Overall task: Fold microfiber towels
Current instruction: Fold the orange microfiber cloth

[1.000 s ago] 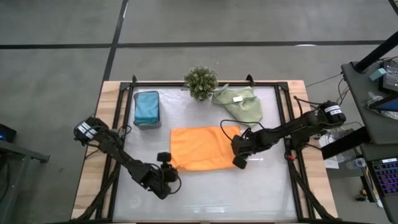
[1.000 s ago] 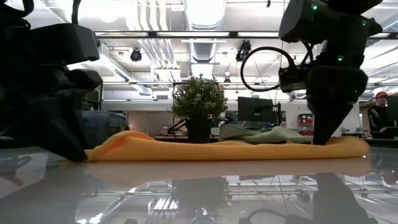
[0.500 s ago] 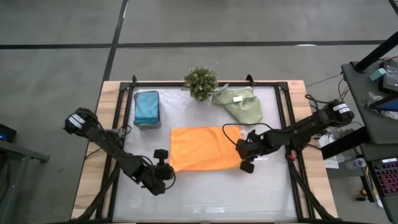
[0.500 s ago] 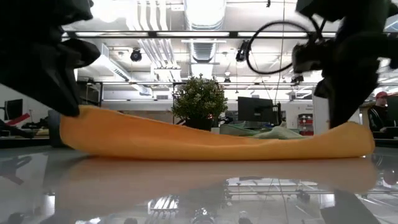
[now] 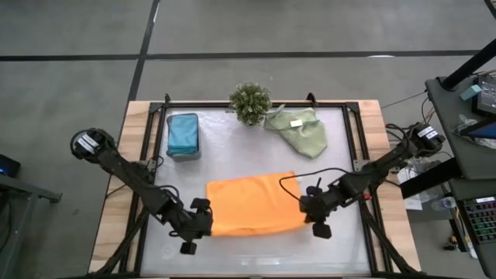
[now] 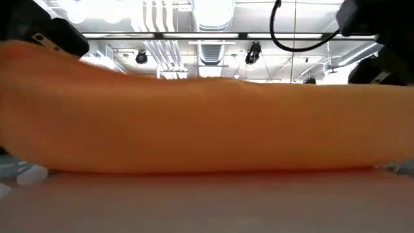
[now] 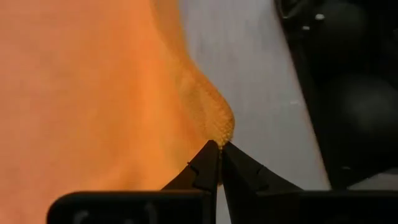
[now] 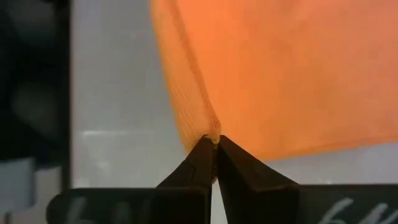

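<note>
The bright orange microfiber towel (image 5: pixel 252 204) lies spread near the table's front and fills the low view (image 6: pixel 207 123). My left gripper (image 5: pixel 206 222) is shut on its near left corner. My right gripper (image 5: pixel 305 211) is shut on its near right corner. Teal-blue towels (image 5: pixel 183 133) lie stacked in a dark tray at the far left. Pale sage-green towels (image 5: pixel 298 128), one with a white tag, lie crumpled on the table at the far right. My left gripper pinches the orange towel's near left corner (image 7: pixel 219 132) between its two fingertips, slanting down from the table's left. That corner is raised off the table. My right gripper pinches the near right corner (image 8: pixel 209 129) the same way, slanting down from the table's right. The near edge hangs between the two grippers, and the far part of the towel lies on the table.
A small bushy plant (image 5: pixel 249 101) stands at the table's far edge, between the tray and the green towels. Dark rails (image 5: pixel 152 147) run along the table's left and right sides. Bare tabletop (image 5: pixel 248 159) lies between the orange towel and the far things.
Both grippers have risen and moved toward the table's near edge, the right one also toward the right edge. They lifted the orange towel's near corners off the table. The whole towel has slid toward the near edge, its far part still lying flat.
</note>
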